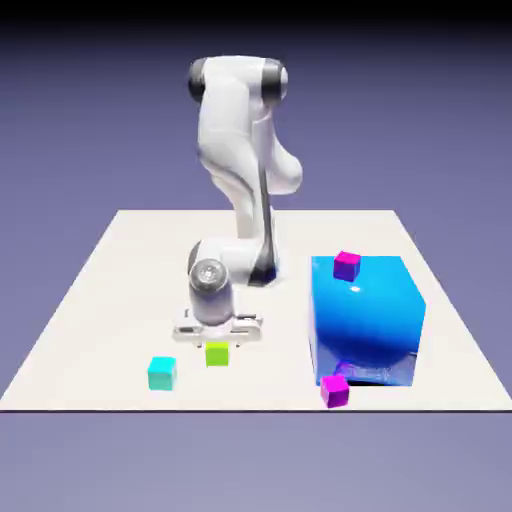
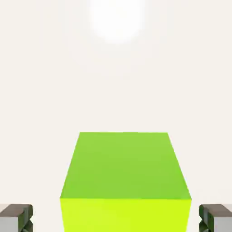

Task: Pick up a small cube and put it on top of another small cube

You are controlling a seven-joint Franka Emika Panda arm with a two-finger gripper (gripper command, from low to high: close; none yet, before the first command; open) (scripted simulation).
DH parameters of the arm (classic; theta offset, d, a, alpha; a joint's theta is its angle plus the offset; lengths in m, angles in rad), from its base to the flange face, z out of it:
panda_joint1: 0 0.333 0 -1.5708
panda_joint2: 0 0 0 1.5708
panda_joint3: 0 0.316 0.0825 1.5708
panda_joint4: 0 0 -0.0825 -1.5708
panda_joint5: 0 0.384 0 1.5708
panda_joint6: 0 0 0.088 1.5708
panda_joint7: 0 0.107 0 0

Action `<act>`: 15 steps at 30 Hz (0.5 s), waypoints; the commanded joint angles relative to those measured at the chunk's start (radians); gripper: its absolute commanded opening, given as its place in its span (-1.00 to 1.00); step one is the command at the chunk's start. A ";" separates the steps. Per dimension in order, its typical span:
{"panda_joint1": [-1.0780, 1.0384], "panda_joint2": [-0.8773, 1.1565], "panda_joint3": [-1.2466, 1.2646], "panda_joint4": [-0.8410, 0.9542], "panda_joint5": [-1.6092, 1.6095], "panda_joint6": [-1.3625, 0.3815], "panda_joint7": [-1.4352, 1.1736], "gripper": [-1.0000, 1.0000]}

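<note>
The small lime-green cube (image 1: 217, 354) rests on the white table (image 1: 110, 300), near the front and left of the middle in the exterior view. My gripper (image 1: 217, 338) hangs low right over it, pointing straight down. In the hand view the lime-green cube (image 2: 124, 181) fills the lower middle. It lies between the two grey fingertips (image 2: 16, 217), with a gap on each side. The gripper (image 2: 116, 218) is open and touches nothing. A small cyan cube (image 1: 161, 373) stands a little to the exterior view's left of the green one.
A big blue cube (image 1: 365, 320) stands to the exterior view's right, with one small magenta cube (image 1: 346, 265) on its top. A second magenta cube (image 1: 335, 390) sits on the table at its front corner, near the table's front edge.
</note>
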 commanded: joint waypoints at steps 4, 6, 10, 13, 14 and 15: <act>-0.021 -0.007 0.021 0.003 -0.007 -0.012 0.005 -1.00; -0.093 -0.033 0.093 0.014 -0.031 -0.052 0.023 -1.00; -0.238 -0.085 0.238 0.036 -0.080 -0.133 0.060 -1.00; -0.314 -0.109 0.305 0.068 -0.097 -0.194 0.080 -1.00; -0.296 -0.096 0.269 0.102 -0.076 -0.216 0.078 -1.00; -0.277 -0.083 0.233 0.136 -0.055 -0.237 0.075 -1.00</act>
